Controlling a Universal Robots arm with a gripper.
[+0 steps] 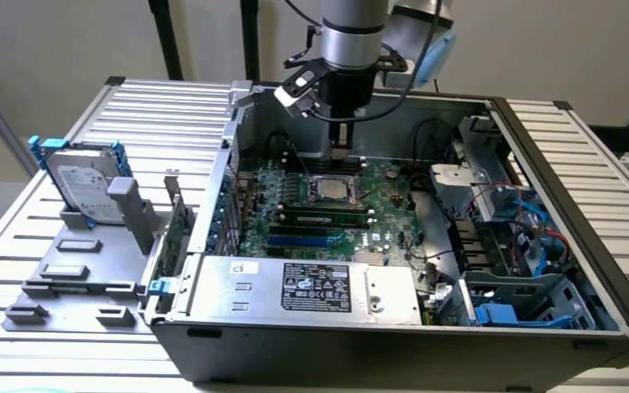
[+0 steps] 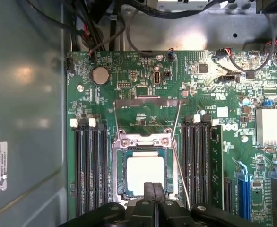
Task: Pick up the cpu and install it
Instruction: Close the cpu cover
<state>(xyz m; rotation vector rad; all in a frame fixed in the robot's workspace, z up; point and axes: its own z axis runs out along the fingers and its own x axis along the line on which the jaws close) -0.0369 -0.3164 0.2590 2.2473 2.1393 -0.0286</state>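
we see the gripper [image 1: 342,154] in the upper centre of the exterior view, inside the case [image 1: 402,360], just above the socket [image 2: 117,165]. its jaws are closed together, gripping nothing. the cpu [image 2: 145,172] lies flat in the socket on the motherboard [image 2: 129,90], directly below the jaws.
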